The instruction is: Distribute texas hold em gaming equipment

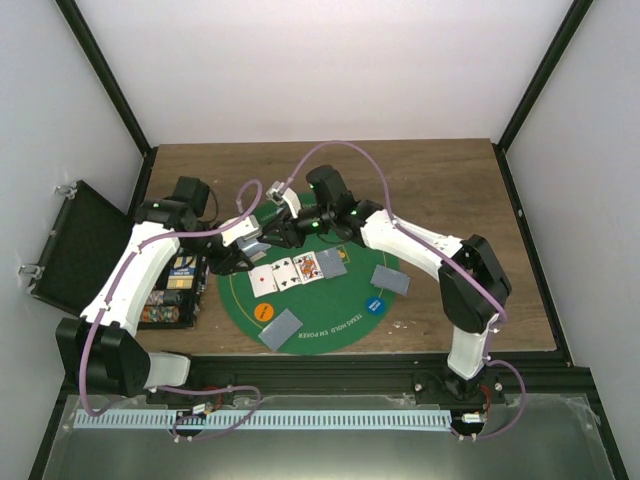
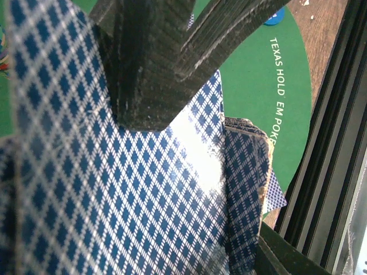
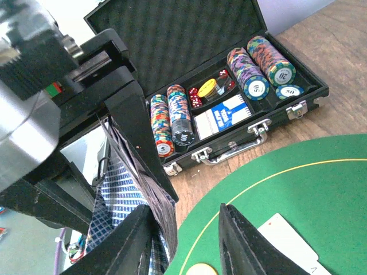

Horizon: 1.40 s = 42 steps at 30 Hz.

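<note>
Blue-backed deck [image 2: 114, 189] clamped tight in the left gripper [image 2: 166, 129], right gripper [image 3: 186, 229] partly open just beside it. Careful now: a pinch too deep could drag several off together.

Both arms are showing white shell links and black joint housings, left arm [image 1: 125, 275], right arm [image 1: 415, 245]. A purple cable [image 1: 340, 145] is running along each arm down to black bases. Left fingers [image 2: 149, 69] are looking black with fine ridged printed layers; right fingers [image 3: 243, 243] are showing matte black, wedge-shaped with lighter edges
</note>
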{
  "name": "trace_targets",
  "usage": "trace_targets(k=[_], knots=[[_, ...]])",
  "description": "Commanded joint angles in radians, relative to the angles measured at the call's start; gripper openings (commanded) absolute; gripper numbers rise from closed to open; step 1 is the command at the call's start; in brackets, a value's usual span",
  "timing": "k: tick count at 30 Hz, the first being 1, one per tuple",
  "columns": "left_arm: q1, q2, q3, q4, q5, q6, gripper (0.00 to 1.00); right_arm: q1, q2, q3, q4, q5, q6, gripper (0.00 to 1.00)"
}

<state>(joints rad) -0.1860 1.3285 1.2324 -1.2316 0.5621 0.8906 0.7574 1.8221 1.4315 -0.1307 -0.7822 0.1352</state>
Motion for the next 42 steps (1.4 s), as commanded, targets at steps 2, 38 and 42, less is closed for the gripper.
trace_targets(k=[2,38,42], knots=[[-0.005,-0.011,-0.018,-0.009,0.043,0.004,0.45,-0.01,-0.036,0.011,-0.012,0.001,-0.02,0.3],[0.104,-0.019,-0.111,0.05,0.041,-0.014,0.45,-0.138,-0.375,-0.273,-0.562,0.813,-1.268,0.01],[0.104,-0.015,-0.108,0.05,0.039,-0.019,0.45,-0.176,-0.272,-0.186,-0.677,0.807,-1.296,0.01]])
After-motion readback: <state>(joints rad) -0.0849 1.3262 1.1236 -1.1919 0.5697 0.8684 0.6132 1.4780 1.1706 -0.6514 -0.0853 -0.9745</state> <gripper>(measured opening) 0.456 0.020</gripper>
